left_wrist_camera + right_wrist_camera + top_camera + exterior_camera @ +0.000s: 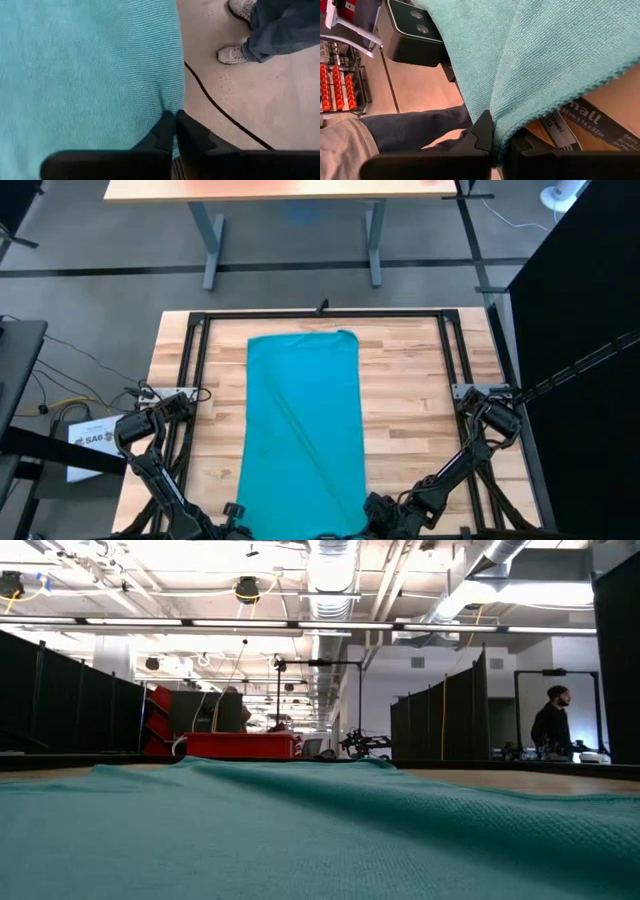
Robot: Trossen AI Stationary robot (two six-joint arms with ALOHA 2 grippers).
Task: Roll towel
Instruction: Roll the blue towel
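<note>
The teal towel lies flat and lengthwise on the wooden table, from the far side to the near edge. It fills the foreground of the low view. My left gripper is at the towel's near left corner and is shut on it. My right gripper is at the near right corner and is shut on it too. My left gripper pinches the towel's short near edge between its two fingers, close to the left corner. Beyond the fingers the cloth spreads smooth. One layer or several, I cannot tell. My right gripper pinches the towel's near right corner between its two fingers. The cloth rises from the fingers in a soft drape, and its hemmed edge runs off to one side, lifted clear of what lies below.
A black frame borders the table. The low camera sits at the near edge beside the towel. The wooden table top with printed labels shows under the right corner. A person's shoes and legs are on the floor nearby.
</note>
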